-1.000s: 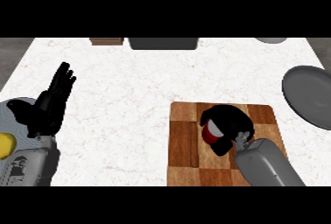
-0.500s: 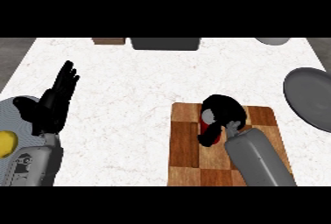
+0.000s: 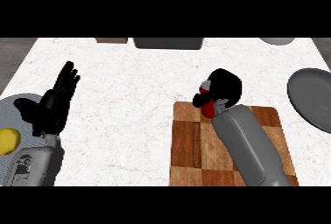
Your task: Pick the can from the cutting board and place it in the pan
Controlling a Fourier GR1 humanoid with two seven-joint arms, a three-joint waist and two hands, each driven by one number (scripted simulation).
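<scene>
White marbled counter (image 3: pixel 135 100) fills most of the head view, with a checkered wooden cutting board (image 3: pixel 194 148) sitting near the front, right of center. Right hand (image 3: pixel 223 86) is up over the far edge of that board, fingers curled around the red can (image 3: pixel 207 105), so it's holding it; only a bit of the red body and a pale top peek out on the left side of the hand. Can't really tell if the can is touching the board or just above it, since the hand and grey forearm cover most of it. Dark grey pan (image 3: pixel 313 103) is off at the right edge, apart from the board. Left hand (image 3: pixel 55 103) is over on the left with fingers straight and pointing up, just resting, holding nothing. Near-left corner has a plate (image 3: pixel 9 113) with something yellow (image 3: pixel 6 141) on it. Along the far edge there's a dark tray-like thing (image 3: pixel 168 43), a brown block (image 3: pixel 111 40) and a grey bowl (image 3: pixel 278 40), all partly cut off.
</scene>
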